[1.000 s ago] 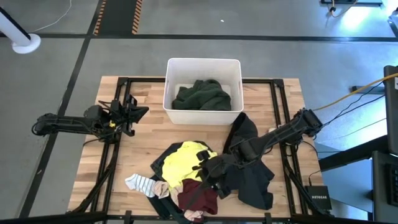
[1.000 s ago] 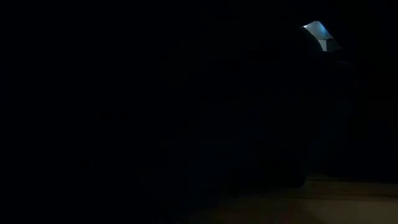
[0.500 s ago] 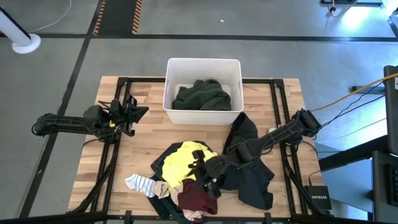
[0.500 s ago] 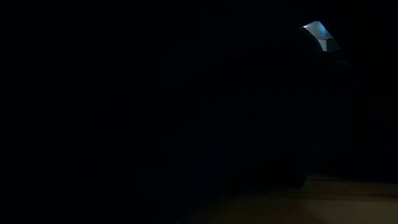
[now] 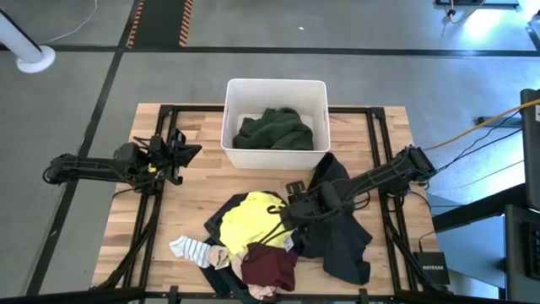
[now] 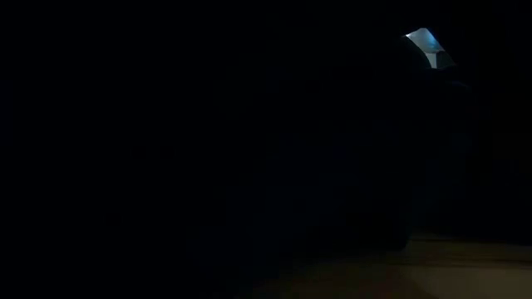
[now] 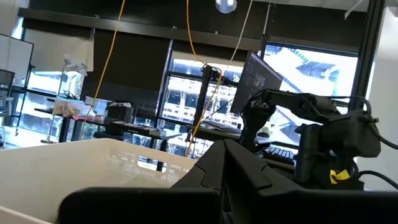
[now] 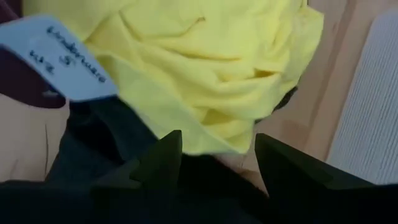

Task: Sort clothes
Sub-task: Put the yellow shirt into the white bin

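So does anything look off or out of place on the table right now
Yes: a black garment seems to cover the low view, which is almost entirely dark. The rest are heaped at the table's front edge, a maroon piece and striped sock close to it. Only a dark green garment is in the white bin.

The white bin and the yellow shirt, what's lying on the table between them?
Nothing: in the high view, bare wood separates the white bin from the yellow shirt. A black garment lies just off to the side.
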Robot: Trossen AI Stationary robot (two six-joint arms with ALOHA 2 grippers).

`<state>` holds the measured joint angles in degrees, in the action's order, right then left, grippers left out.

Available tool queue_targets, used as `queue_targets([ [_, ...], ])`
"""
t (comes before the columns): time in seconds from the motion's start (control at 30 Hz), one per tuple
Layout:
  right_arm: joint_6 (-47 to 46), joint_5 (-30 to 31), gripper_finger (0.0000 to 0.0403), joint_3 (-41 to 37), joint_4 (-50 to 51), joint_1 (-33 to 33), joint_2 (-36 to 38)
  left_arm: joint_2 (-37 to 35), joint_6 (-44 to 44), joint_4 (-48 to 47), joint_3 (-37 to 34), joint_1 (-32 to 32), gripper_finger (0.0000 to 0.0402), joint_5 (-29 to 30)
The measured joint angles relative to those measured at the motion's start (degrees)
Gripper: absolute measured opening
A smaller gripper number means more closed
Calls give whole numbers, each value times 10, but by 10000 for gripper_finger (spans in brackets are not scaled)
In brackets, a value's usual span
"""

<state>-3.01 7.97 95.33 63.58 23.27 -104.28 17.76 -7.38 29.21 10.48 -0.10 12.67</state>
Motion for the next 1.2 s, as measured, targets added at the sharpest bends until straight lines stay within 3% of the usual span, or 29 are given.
queue_targets([
  [0.43, 18, 1, 222, -131, -169, 11, 0, 0, -3, -1, 0, 0, 4, 0],
  [0.63, 31, 42, 218, -146, -225, 11, 0, 0, -1, -1, 0, 0, 4, 0],
  [0.73, 32, 56, 184, -146, -250, 11, 0, 0, -2, -2, 0, 0, 4, 0],
  [0.93, 34, 65, 29, -146, -262, 10, 0, 0, -2, -3, 0, 0, 4, 0],
  [0.97, 36, 74, 18, -146, -262, 11, 0, 0, -2, -3, 0, 0, 4, 0],
  [1.2, 39, 197, 27, -112, -230, 11, 38, 0, -2, -3, 0, 0, 4, 0],
])
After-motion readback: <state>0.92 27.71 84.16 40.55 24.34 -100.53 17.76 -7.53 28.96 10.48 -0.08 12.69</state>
